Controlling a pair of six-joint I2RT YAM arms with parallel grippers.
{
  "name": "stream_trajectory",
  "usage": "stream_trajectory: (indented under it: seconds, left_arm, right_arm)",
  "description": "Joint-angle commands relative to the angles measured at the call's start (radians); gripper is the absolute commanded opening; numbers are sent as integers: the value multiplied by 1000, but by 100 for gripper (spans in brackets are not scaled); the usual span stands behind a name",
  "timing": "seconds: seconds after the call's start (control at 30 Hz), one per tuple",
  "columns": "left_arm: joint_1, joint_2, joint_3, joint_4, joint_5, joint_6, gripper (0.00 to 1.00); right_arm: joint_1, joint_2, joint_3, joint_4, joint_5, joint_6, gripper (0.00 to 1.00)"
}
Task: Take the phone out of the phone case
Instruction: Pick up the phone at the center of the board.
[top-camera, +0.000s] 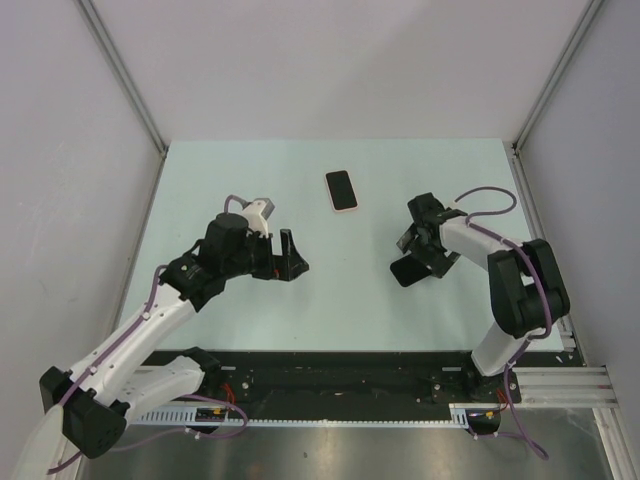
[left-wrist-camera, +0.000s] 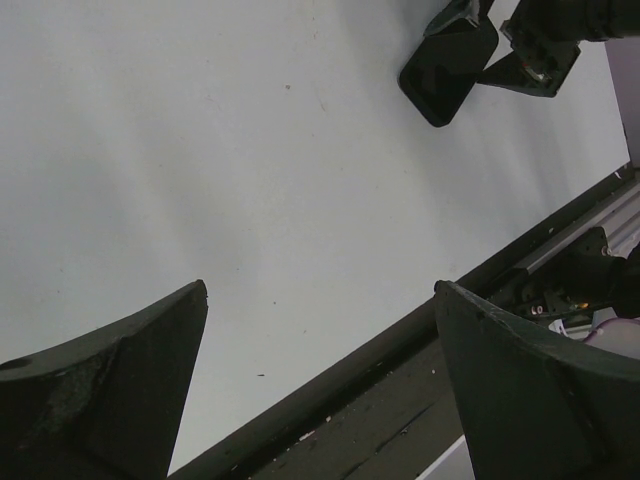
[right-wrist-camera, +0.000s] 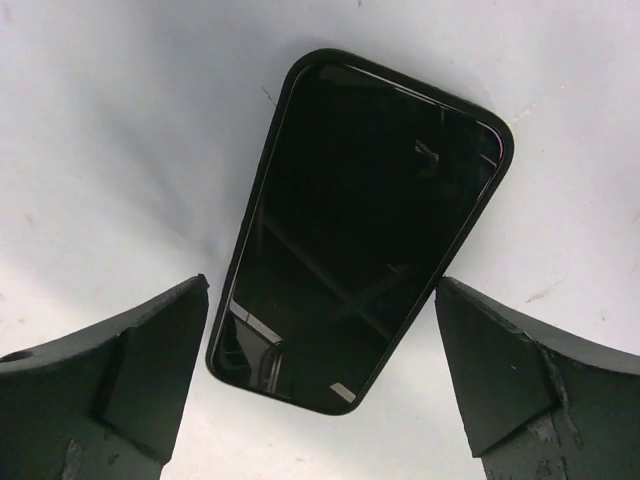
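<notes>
Nearest the lens: right end effector (right-wrist-camera: 320, 287), spread wide, clamped on nothing, straddling one end of the phone (right-wrist-camera: 365, 230). Lies flat and screen-up on the pale surface (top-camera: 230, 180), right of centre, dark-rimmed, with no pink showing around it. Well apart, toward the far middle: the other item, a pink rim around a dark centre, too small to tell whether case lining or phone glass fills it. Left end effector (left-wrist-camera: 320, 290) likewise wide open and empty, hovering over bare surface on the left, near neither item.

Looks, on that evidence, as though the separating has not begun. Cannot be sure from the top view.

Possible trouble from here:
- Could squirt the glossy slab sideways, or spin it, if pinched across its width so close to one end, with the glass lying flush and little edge to catch.
- Could scratch or crack the screen if lowered too far, fingertips pressing on glass.
- Could clip a corner if swung away low, skating the slab toward the black rail (top-camera: 350, 370) at the near edge.
- Could waste a move by going for the pink-rimmed item instead.
</notes>
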Motion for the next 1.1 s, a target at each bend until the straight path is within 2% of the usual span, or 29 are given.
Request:
stream_trajectory:
  seconds: [0.0, 0.13, 0.4, 0.67, 0.83, 1.07]
  left_arm:
    - [4, -34, -12, 23, 10, 6, 100]
    - [4, -28, -16, 24, 13, 6, 100]
    - [4, -28, -19, 23, 12, 9, 100]
    - [6, -37, -27, 21, 9, 8, 100]
    - [4, 1, -22, 23, -16, -17, 100]
    - [4, 110, -9, 39, 70, -60, 100]
  right_arm:
    - [29, 73, 74, -28, 51, 46, 100]
    - [43, 148, 103, -95, 76, 74, 100]
    - [44, 193, 106, -138, 99, 95, 100]
    - [58, 179, 105, -109, 94, 12, 82]
    - [128, 130, 95, -43, 99, -69, 75]
    - [185, 110, 95, -3, 79, -166, 66]
